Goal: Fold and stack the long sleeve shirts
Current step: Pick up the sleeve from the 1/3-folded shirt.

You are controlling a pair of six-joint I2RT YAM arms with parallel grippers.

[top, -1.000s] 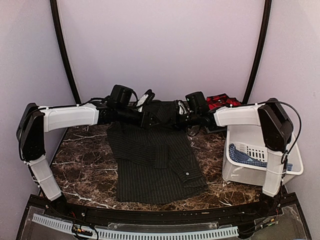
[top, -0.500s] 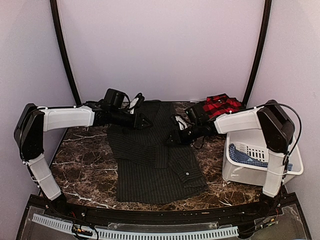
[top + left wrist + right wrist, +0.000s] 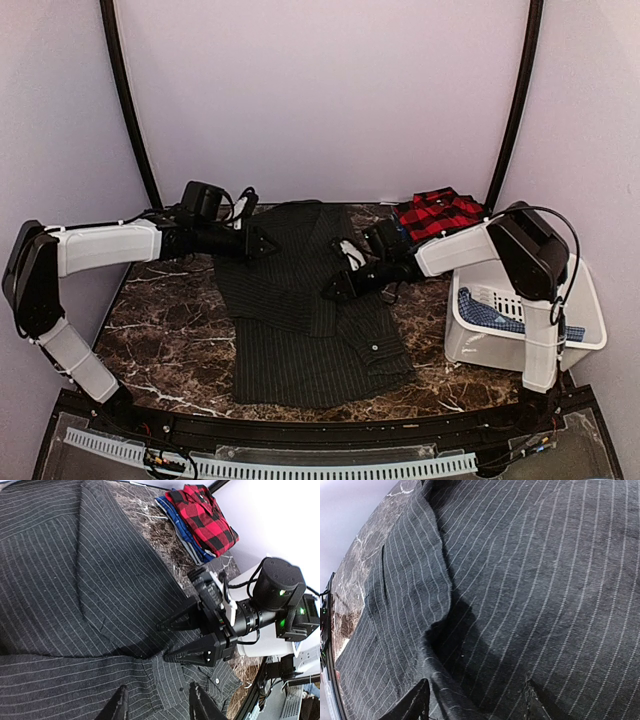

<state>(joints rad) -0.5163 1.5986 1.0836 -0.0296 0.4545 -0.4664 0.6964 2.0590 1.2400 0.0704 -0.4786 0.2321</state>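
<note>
A dark charcoal pinstriped long sleeve shirt (image 3: 300, 320) lies spread on the marble table, one cuffed sleeve folded across its front (image 3: 200, 645). A red-and-black plaid shirt (image 3: 437, 212) sits folded at the back right (image 3: 205, 517). My left gripper (image 3: 262, 245) hovers open over the charcoal shirt's upper left; its fingers (image 3: 120, 707) hold nothing. My right gripper (image 3: 335, 290) is open low over the shirt's middle near a raised fold (image 3: 437, 630), with only cloth below its jaws (image 3: 162, 641).
A white plastic bin (image 3: 585, 335) holding a blue patterned cloth (image 3: 500, 315) stands at the right edge of the table. The plaid shirt rests on a folded blue garment (image 3: 172, 515). Bare marble (image 3: 170, 330) shows left of the shirt.
My right gripper has opened and let the shirt's top go. It has come forward to the shirt's middle. The left arm has drawn back to the left. The shirt's top now lies flat.
</note>
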